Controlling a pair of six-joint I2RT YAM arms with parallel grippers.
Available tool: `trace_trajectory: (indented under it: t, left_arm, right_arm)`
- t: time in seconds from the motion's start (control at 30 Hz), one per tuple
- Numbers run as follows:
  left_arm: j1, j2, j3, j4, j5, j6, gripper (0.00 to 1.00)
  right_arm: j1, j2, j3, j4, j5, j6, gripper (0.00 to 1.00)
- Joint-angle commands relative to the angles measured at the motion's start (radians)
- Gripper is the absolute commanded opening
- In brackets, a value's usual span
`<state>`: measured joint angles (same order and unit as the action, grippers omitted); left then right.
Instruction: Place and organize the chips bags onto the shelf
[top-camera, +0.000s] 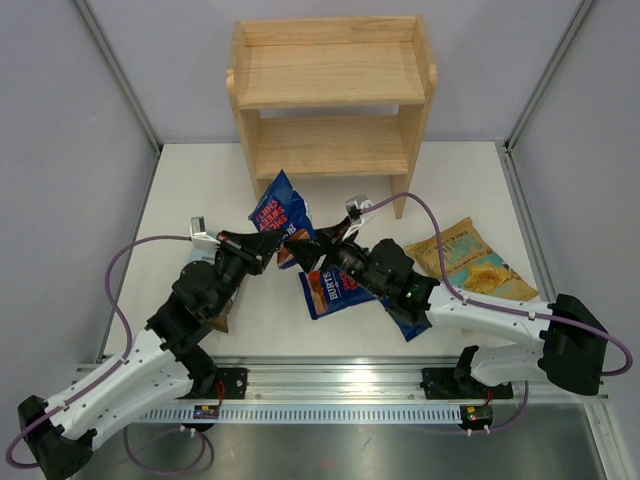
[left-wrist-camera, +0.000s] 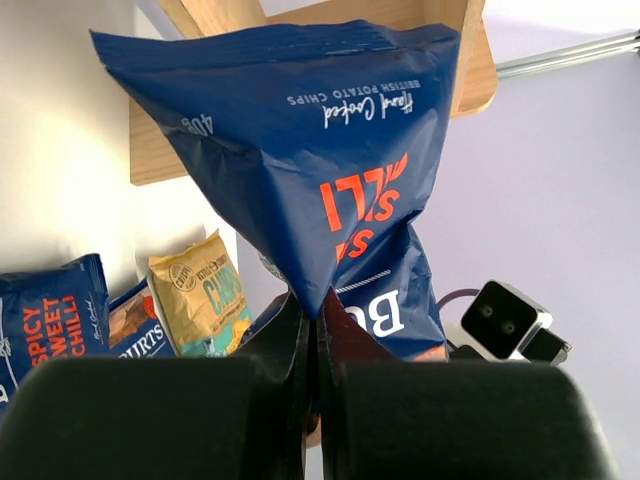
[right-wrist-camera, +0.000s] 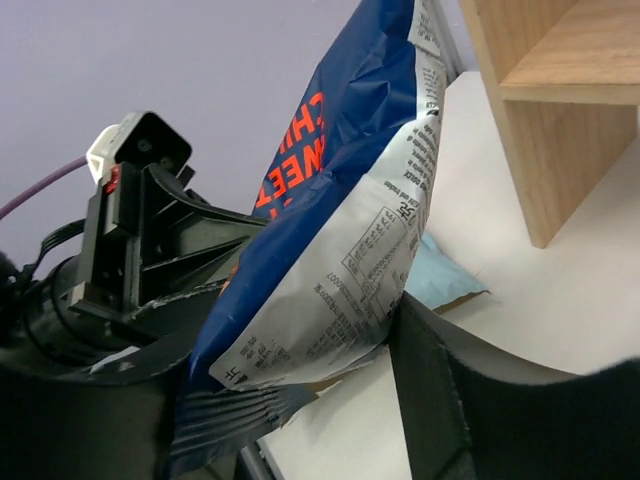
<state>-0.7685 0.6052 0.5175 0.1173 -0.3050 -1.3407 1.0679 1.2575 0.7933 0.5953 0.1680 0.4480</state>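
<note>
Bag held: dark blue chips bag (top-camera: 283, 208), lifted off the table between the two arms, just in front of the shelf's lower tier.
Long axis: runs from the claws up and away toward the shelf (top-camera: 330, 75); the bottom seam is nearest the wood and the top end is at the claws.
Left claw (left-wrist-camera: 320, 305): jaws closed tight on the bag's top fold, so this arm carries it.
Right claw (right-wrist-camera: 300, 340): jaws stand apart on either side of the bag's top end, with its printed back face between them. Whether they press it cannot be told.
Nearer arm: both reach the bag. The right is closing to take the bag, so the push onto a tier is probably its move.
Writing on held bag: "Hand Cooked", "BRITISH POTATO CHIPS", "40g". The red lettering is partly folded away and the back print is too fine to read.
Other bags: second dark blue bag (top-camera: 335, 290) lies flat on the table (top-camera: 200, 190), marked "BURTS". A neighbouring dark blue bag (left-wrist-camera: 50, 320) reads "SPICY SWEET CHILLI". The tan-yellow bag (top-camera: 470, 262) lies to the right, and the pale blue bag (right-wrist-camera: 440, 280) lies beyond the held one.
Shelf: no bag on either tier yet.
</note>
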Motion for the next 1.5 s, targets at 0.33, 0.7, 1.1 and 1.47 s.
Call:
trace_trajectory:
  t: [0.33,0.7,1.1,1.47]
  left_arm:
    - [-0.005,-0.057,0.050,0.051,-0.069,0.201,0.44]
    - [-0.003,-0.248,-0.097,0.336,0.062,0.503,0.99]
    - [-0.003,-0.087,-0.030,0.608,0.339,0.534,0.99]
    - [-0.003,-0.073,-0.028,0.820,0.556,0.554,0.99]
  right_arm:
    - [0.009,-0.027,0.009,0.176,0.105,-0.132,0.07]
    - [-0.221,-0.194,0.046,0.078,-0.409,0.049,0.06]
    - [-0.263,-0.142,0.198,0.123,-0.809,0.238,0.07]
    - [-0.284,-0.090,0.213,0.098,-0.900,0.265,0.06]
